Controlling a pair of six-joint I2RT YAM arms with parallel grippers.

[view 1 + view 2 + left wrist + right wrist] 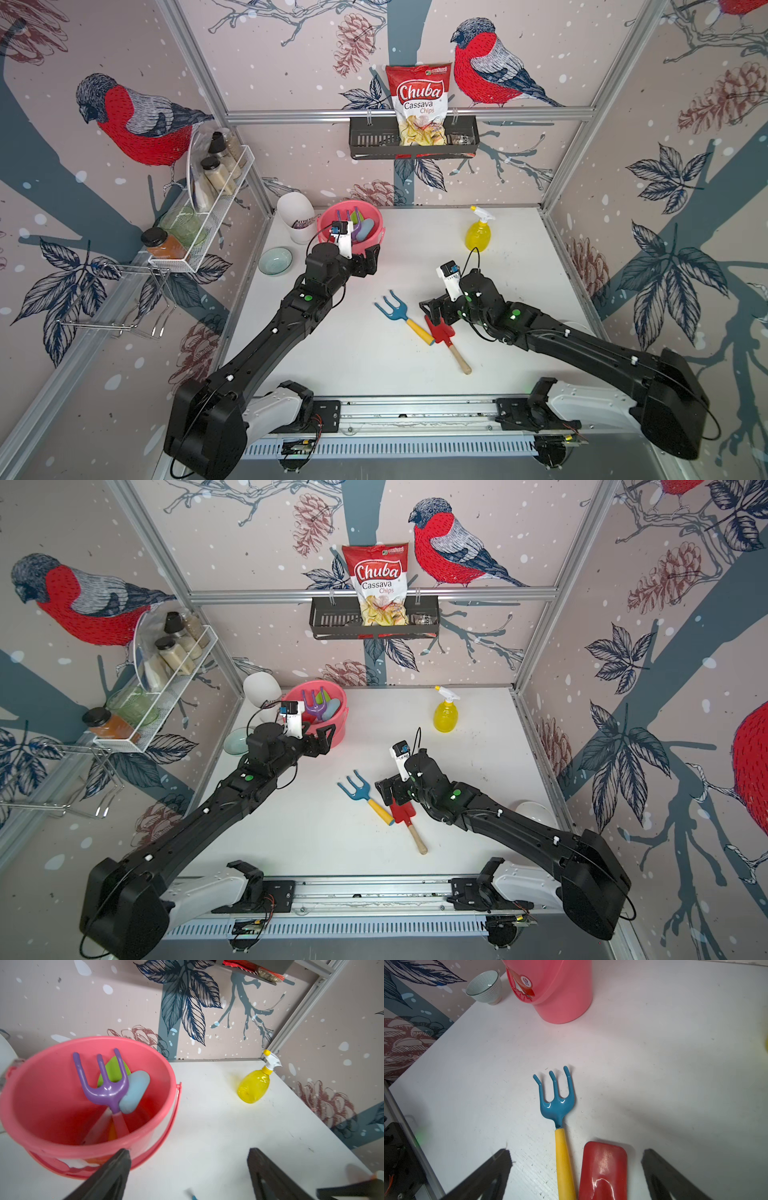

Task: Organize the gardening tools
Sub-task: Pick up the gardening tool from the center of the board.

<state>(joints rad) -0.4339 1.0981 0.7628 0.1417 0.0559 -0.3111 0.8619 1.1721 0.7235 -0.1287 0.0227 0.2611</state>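
Now: right fingers wide, empty, well above the blue-yellow fork handle and red shovel blade, which lie side by side. Risk: closing here catches neither.

Left fingers wide, empty, beside the pink bucket, which holds the purple fork, green trowel and light-blue trowel. Yellow spray bottle stands far back.

White table, scuffed. Bird-print walls close on three sides.

Pink bucket, bowl, perhaps spice jars.

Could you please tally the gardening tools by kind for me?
Forks: 2, purple fork in the bucket, blue fork on the table.
Trowels: 2, green trowel and light-blue trowel, both in the bucket.
Shovels: 1, red shovel on the table.
Spray bottles: 1, yellow spray bottle.
Total: 6.
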